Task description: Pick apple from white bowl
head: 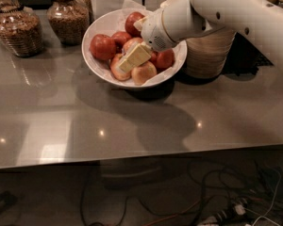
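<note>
The gripper (134, 56) is being held low inside the white bowl (91, 37), set among the apples (103, 46) heaped there. The bowl is standing on the grey surface (85, 126), just beside a stack of beige bowls (210, 53). The jaws are open.

Risks being noted:
- The apples are round and piled, so one may be pushed aside or squeezed out rather than seized.
- A pale apple (144, 73) near the front rim may be rolled over the edge.
- The bowl may be shoved or tipped if pressure is being applied off-centre.
- The paper lining (130, 4) may be caught and dragged up.
- The arm (236, 8) appears to be passing close to the beige stack, which may be knocked.

No brand, label or legible writing is being shown on the bowl, the two jars (20, 29) or the arm.
</note>
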You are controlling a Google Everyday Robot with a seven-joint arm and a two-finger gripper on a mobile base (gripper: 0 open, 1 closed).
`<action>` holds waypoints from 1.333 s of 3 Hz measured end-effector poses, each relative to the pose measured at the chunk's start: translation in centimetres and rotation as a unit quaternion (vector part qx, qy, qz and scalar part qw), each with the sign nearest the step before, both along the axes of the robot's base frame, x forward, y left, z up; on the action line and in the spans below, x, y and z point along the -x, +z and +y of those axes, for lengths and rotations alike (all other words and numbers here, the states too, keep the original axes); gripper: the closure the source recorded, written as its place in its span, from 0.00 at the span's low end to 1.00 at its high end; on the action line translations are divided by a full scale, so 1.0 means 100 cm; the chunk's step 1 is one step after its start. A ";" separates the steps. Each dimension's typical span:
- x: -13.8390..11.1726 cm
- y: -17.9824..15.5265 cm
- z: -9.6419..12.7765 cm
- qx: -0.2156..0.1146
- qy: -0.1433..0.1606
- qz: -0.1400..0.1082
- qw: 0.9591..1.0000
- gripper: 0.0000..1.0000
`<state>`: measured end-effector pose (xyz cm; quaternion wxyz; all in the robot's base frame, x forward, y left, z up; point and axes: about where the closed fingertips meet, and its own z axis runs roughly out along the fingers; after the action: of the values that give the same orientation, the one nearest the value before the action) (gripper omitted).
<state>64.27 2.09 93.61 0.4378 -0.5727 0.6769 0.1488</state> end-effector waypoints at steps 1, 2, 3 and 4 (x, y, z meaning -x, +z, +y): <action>-0.011 -0.010 -0.003 0.004 -0.012 0.002 1.000 0.14; -0.019 -0.020 -0.007 0.013 -0.022 0.007 1.000 0.15; -0.022 -0.027 -0.010 0.020 -0.029 0.014 0.999 0.15; -0.018 -0.040 -0.011 0.029 -0.031 0.032 0.999 0.25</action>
<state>66.03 0.97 89.60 0.4037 -0.5592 0.7117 0.1335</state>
